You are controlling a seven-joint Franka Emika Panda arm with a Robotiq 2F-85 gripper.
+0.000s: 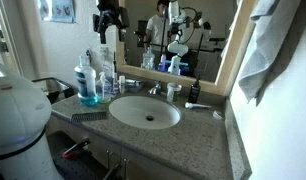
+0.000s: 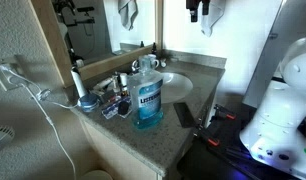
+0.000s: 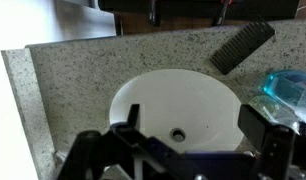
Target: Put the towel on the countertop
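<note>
Hanging high over the white oval sink, the tool is released, its fingers spread with nothing between them (the wrist view shows this plainly). The pale grey-white cloth towel hangs by the wall beside the mirror, off the speckled granite worktop. A black comb lies near a blue mouthwash bottle.
</note>
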